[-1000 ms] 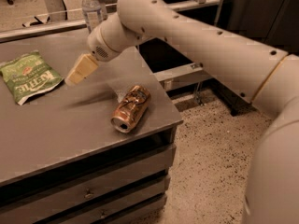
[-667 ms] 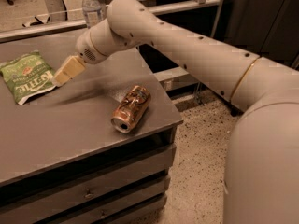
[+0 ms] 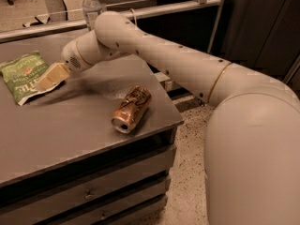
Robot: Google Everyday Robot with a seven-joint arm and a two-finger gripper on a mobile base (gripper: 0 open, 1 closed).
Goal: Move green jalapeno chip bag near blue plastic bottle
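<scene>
The green jalapeno chip bag [image 3: 21, 74] lies flat at the far left of the grey table [image 3: 70, 125]. The blue plastic bottle [image 3: 91, 7] stands upright at the table's back edge, partly hidden behind my arm. My gripper [image 3: 48, 77] is low over the table, at the bag's right edge and overlapping it in this view. I cannot tell whether it touches the bag.
A copper-coloured drink can [image 3: 132, 108] lies on its side near the table's front right corner. The table has drawers below. A metal rail [image 3: 178, 6] runs behind the table. A speckled floor [image 3: 187, 172] lies to the right.
My gripper has moved left across the table, from short of the chip bag to its right edge. The bag, can and bottle have not moved.
</scene>
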